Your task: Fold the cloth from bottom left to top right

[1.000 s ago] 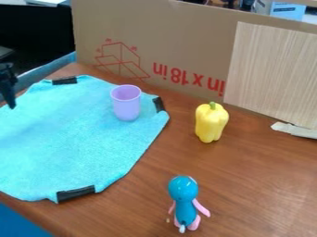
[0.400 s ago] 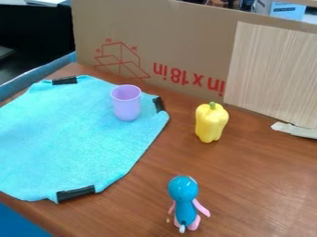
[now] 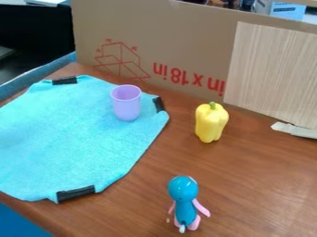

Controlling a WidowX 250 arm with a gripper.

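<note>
A bright turquoise cloth [image 3: 68,134] lies spread flat on the left part of the brown table, its left side running past the view's left edge. Black clips or tape pieces sit on its upper left edge, its right corner and its bottom edge. On the cloth near that right corner stands a purple cup [image 3: 127,102], upright.
A yellow bell pepper [image 3: 211,122] stands right of the cloth on the table [image 3: 248,185]. Nearer the front is a blue and pink toy figure [image 3: 184,202]. A cardboard panel [image 3: 180,41] rises along the back, with a wood-patterned board [image 3: 272,69] against it at right.
The gripper, at the left edge above the cloth one second ago, has gone out past that edge. Cloth, cup, pepper and toy have kept their places.
</note>
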